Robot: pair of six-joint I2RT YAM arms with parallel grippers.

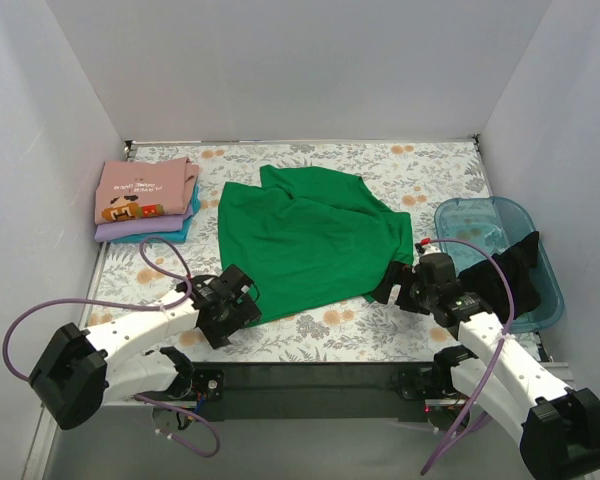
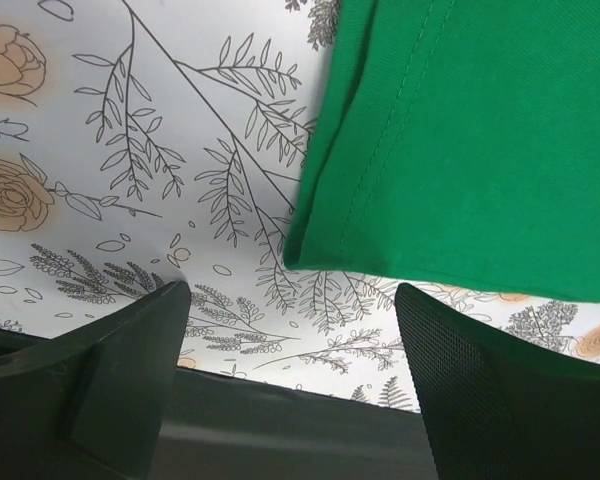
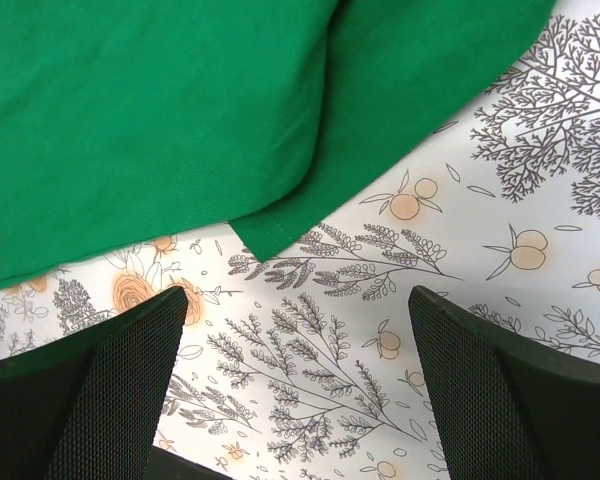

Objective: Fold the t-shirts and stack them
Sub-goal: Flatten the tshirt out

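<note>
A plain green t-shirt (image 1: 305,240) lies spread and rumpled on the floral table. A folded stack sits at the far left: a pink tee with cartoon print (image 1: 145,189) on top, teal and lavender ones under it. My left gripper (image 1: 242,295) is open and empty just short of the shirt's near left corner (image 2: 310,250). My right gripper (image 1: 392,288) is open and empty just short of the shirt's near right corner (image 3: 265,235). A dark tee (image 1: 505,272) hangs over the bin's rim.
A translucent teal plastic bin (image 1: 480,222) stands at the right edge. White walls close in the table on three sides. The table's dark front edge (image 1: 310,375) runs between the arm bases.
</note>
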